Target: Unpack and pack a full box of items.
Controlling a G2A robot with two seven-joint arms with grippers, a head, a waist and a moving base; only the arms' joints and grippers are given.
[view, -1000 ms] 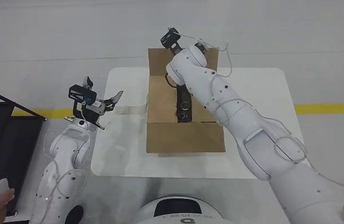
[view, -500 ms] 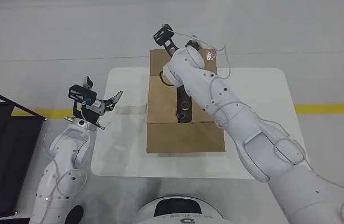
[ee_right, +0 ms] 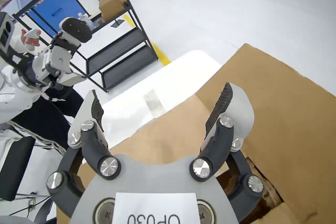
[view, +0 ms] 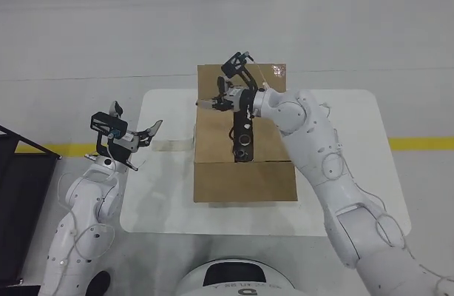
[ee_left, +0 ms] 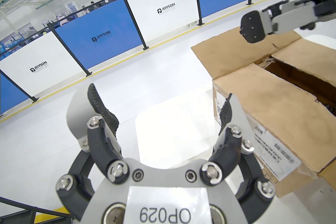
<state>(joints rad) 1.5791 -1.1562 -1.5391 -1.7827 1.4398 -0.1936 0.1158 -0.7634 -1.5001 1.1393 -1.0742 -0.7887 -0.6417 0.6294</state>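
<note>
Right claw (ee_right: pixel 162 104) wide and empty above the box (view: pixel 242 185), left claw (ee_left: pixel 160 109) wide and empty off beside it, flaps (view: pixel 212 137) barely parted, goods (view: pixel 244 148) inside, so unpacking looks hardly started.

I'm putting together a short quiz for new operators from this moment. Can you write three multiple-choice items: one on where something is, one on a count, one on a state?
1. Where is the right gripper?
A. over the cardboard box
B. over the bare floor
C. on a shelf

2. How many cardboard boxes stand on the white table?
A. none
B. one
C. three

3. How do the fingers of the left gripper stand?
A. shut on a flap
B. shut on a strip of tape
C. open and empty

Answers:
1 A: the right wrist view looks down on the box just beneath that gripper.
2 B: the top view shows a single box on the table.
3 C: the left wrist view shows a wide gap between the fingers with nothing in it.
</note>
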